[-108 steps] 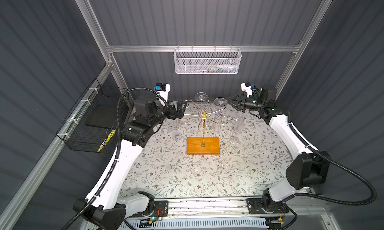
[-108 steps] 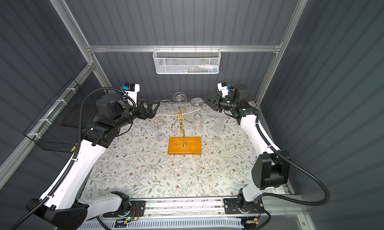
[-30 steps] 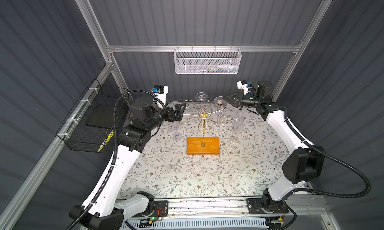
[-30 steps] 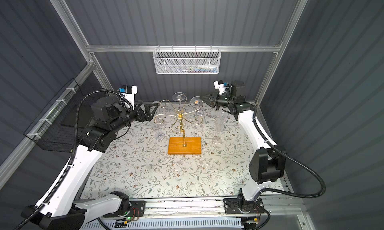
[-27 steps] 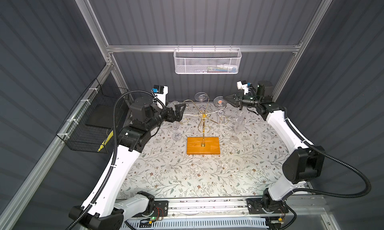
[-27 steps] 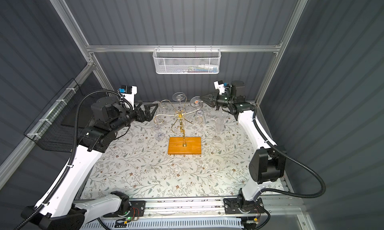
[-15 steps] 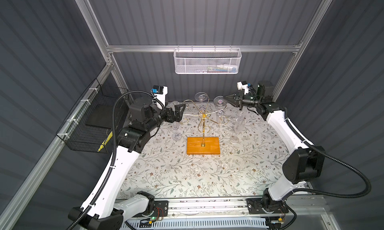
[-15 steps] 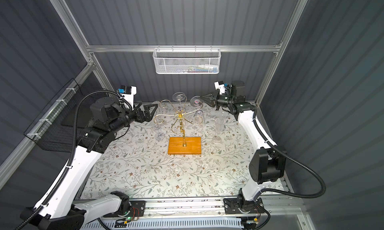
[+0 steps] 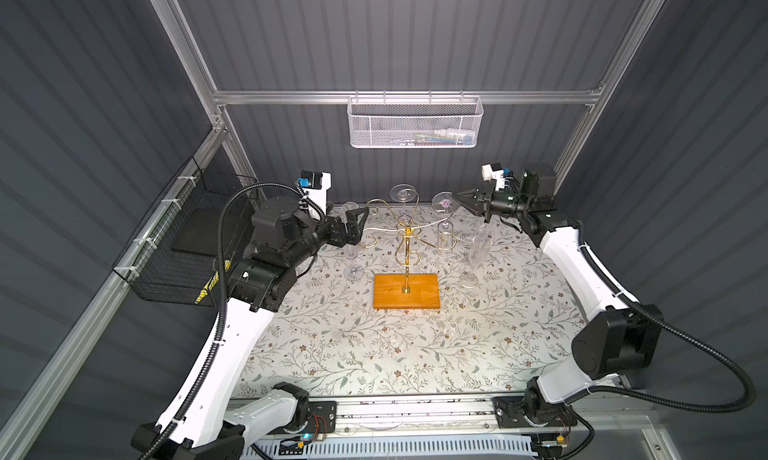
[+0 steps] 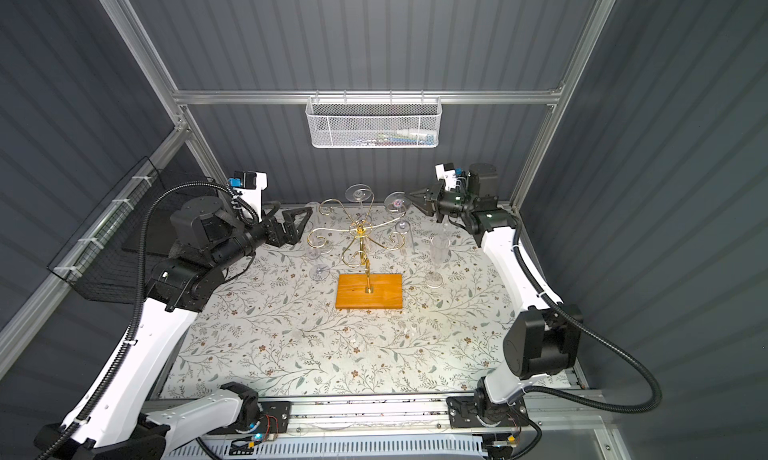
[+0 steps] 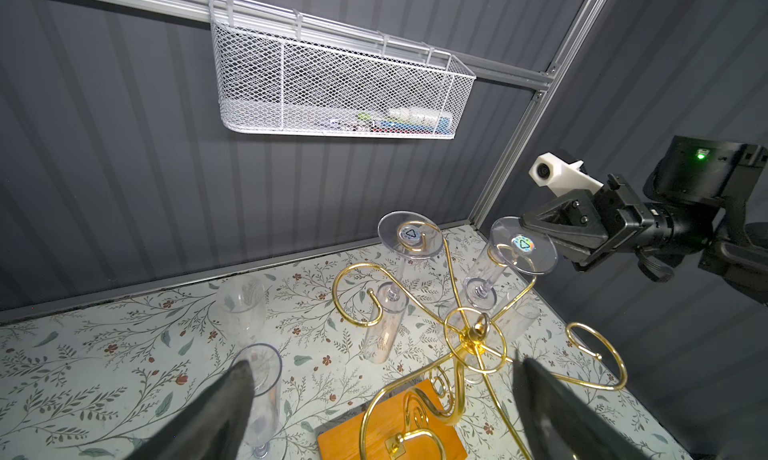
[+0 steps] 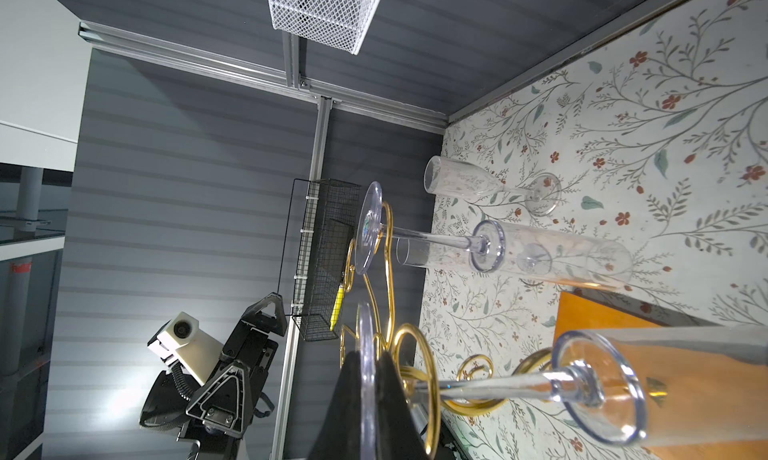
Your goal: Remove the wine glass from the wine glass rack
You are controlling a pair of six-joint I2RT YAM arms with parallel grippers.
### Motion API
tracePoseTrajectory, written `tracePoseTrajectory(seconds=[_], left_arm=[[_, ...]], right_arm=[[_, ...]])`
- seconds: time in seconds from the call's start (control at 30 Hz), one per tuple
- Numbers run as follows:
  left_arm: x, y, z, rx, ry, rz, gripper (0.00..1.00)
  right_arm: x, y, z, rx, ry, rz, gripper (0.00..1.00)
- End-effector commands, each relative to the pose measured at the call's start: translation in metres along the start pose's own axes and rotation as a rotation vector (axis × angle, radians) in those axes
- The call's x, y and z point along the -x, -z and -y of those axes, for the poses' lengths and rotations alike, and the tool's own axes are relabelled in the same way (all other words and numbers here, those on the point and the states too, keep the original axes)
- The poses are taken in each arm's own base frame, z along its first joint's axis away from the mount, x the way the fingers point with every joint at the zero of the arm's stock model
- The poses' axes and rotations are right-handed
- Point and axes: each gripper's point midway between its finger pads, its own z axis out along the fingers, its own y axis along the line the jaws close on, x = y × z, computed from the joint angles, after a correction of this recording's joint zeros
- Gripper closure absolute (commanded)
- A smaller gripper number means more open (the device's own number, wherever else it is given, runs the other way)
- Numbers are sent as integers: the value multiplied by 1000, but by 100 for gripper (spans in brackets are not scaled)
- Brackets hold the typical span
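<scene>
The wine glass rack (image 9: 408, 254) is a gold pole with curled arms on an orange wooden base (image 10: 370, 291). A clear wine glass (image 9: 444, 202) hangs upside down from its back right arm. My right gripper (image 9: 457, 196) is shut on the rim of that glass's foot. In the right wrist view the two fingertips (image 12: 390, 379) pinch the thin disc (image 12: 365, 337), and the stem (image 12: 498, 383) runs through a gold loop. A second wine glass (image 11: 409, 234) hangs on a back arm. My left gripper (image 9: 358, 225) stands open beside the rack's left arm, holding nothing.
Clear flutes stand on the floral table, left (image 9: 351, 258) and right (image 9: 476, 254) of the rack. A white mesh basket (image 9: 414, 121) hangs on the back wall. A black wire basket (image 9: 183, 246) hangs on the left frame.
Since the earliest frames my right gripper has closed on the hanging glass's foot and risen slightly. Over the last second both arms have barely moved.
</scene>
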Motion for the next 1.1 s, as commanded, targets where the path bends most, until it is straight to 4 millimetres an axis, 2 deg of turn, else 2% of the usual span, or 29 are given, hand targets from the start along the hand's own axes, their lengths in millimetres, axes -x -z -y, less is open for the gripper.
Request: tracePoseTrajectory(seconds=[0.0, 0.23, 0.53, 0.8, 1.07], left_arm=[[2, 9, 2, 1, 1, 6, 1], [3, 13, 2, 7, 0, 11, 1], [3, 16, 2, 7, 0, 17, 1], [5, 21, 4, 3, -7, 20, 1], [8, 27, 5, 3, -14, 25, 1]], right_arm=[[-2, 8, -10, 19, 27, 15, 100], [-7, 12, -8, 15, 16, 19, 100], [-18, 13, -20, 31, 19, 16, 100], [-25, -1, -33, 48, 31, -9, 100], [-24, -17, -44, 61, 45, -29, 100]])
